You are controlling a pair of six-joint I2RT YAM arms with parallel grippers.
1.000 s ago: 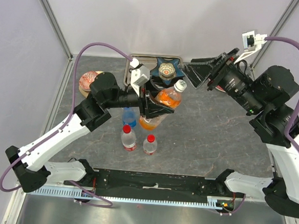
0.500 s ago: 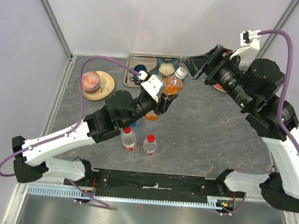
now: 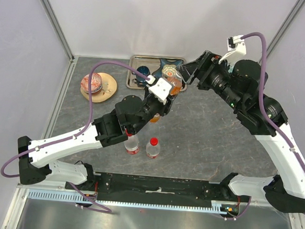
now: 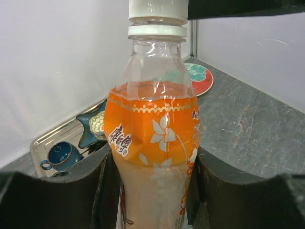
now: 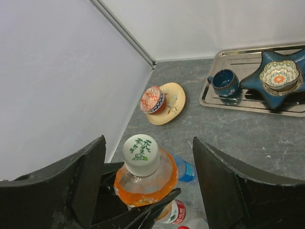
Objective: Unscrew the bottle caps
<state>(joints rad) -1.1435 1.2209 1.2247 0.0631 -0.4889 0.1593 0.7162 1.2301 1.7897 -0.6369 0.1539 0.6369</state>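
Orange bottle, clear faceted plastic, smooth round white cap.
Left claw clamped its flowered label; right claw stood open, black fingers flanking the cap.

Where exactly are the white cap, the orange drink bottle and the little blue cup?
white cap (image 5: pixel 141 151): right wrist view, its printed top.
orange drink bottle (image 4: pixel 152 138): left wrist view, the orange middle of its body.
blue cup (image 5: pixel 223 81): right wrist view, its open top.
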